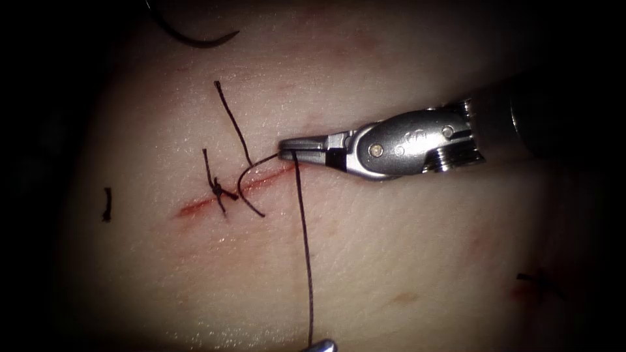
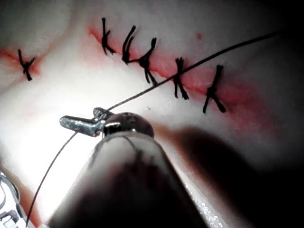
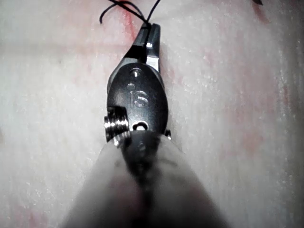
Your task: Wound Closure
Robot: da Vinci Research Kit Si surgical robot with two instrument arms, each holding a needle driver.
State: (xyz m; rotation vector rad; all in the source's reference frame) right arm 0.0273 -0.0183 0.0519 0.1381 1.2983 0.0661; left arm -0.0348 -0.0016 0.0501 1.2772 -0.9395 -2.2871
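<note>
The right tool (image 1: 290, 148) is reaching in from the right with its jaws closed on the thread (image 1: 304, 241), pinching it just above the right end of the cut (image 1: 235, 192). In its own wrist view the same tool (image 3: 148, 35) is showing its jaws pressed together around the dark strand.

From that grip, one run of thread is dropping straight down to the left tool (image 1: 321, 345), whose tip is just peeking in at the lower edge. In the left wrist view, the left tool (image 2: 83, 122) is sitting with the thread (image 2: 156, 87) running past its jaws; whether they are gripping it I cannot tell.

From the right tool's grip another run is curling left in a small loop over the cut, and a free tail is rising up to the left. A finished knot (image 1: 216, 189) is sitting on the cut just left of that loop.

The needle (image 1: 195, 36) is lying free on the tissue (image 1: 391, 261) well above the cut, held by neither tool and not in the tissue. A cut end (image 1: 106, 204) is lying off to the left.

Judging from the layout, a second stitch is being tied beside the first. Any tightening would call for even tension on both runs, so the loop is settling onto the cut rather than lifting the tissue.
</note>
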